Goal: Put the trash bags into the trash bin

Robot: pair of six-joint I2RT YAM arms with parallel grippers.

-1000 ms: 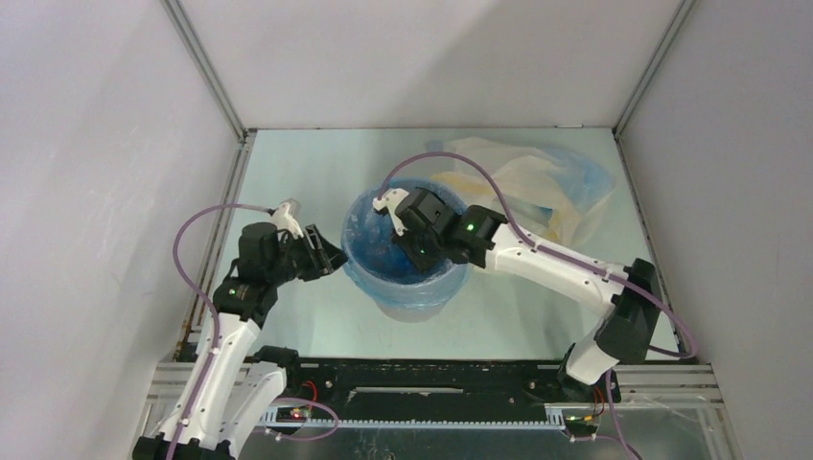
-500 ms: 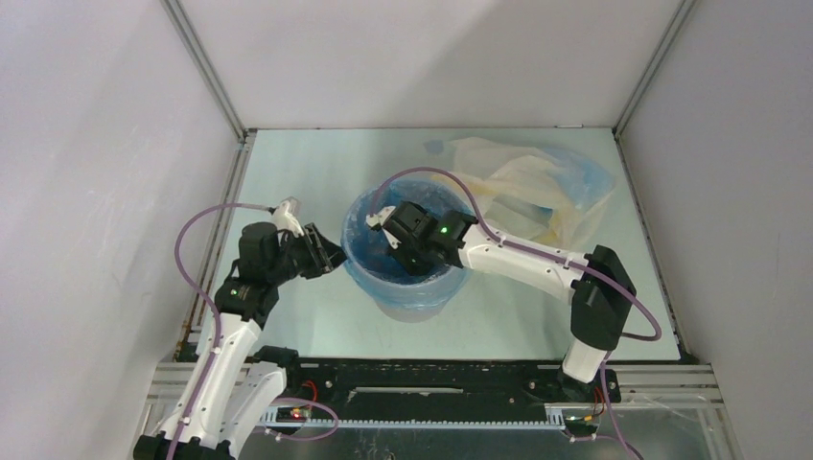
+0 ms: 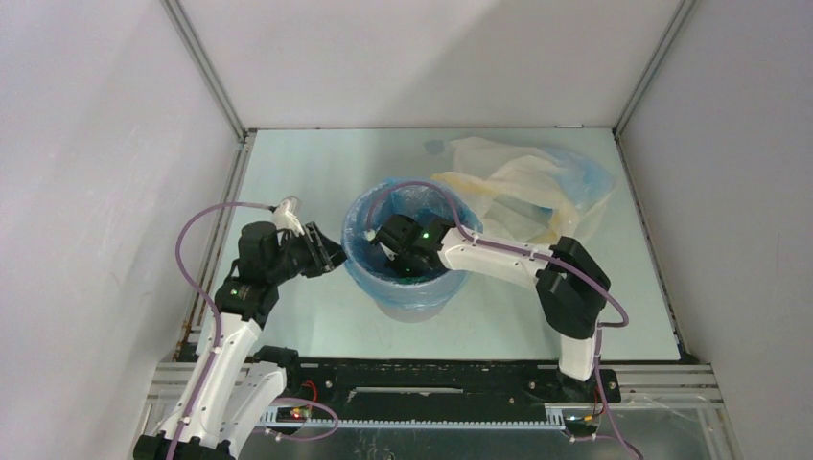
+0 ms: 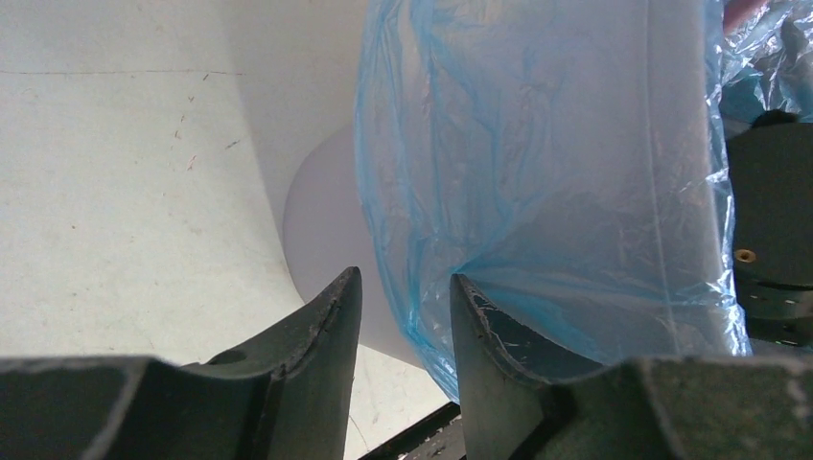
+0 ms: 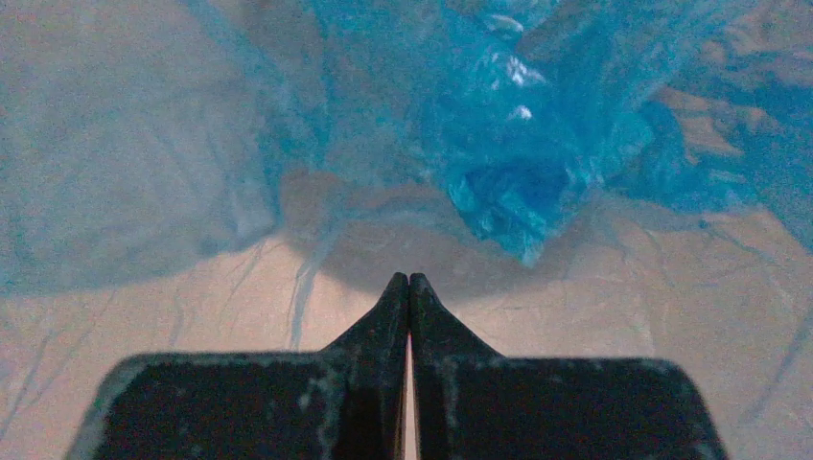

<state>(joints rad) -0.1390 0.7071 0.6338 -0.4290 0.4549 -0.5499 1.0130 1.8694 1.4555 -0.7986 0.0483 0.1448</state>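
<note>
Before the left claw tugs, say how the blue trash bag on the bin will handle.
Likely floppy: the blue trash bag hangs in crinkled folds over the trash bin. Probably light, being translucent film. Glossy; may slip from the left claw.

Trash bin [image 3: 410, 309] is set mid-tabletop [image 3: 307, 172]. One trash bag [image 3: 357, 268] is draped inside it and over its rim. Remaining trash bags [image 3: 522, 182] are piled at 2 o'clock from it. Left hand [image 3: 334, 257] is positioned at 9 o'clock, beside the rim. Right hand [image 5: 409, 280] is located inside the bin.
</note>
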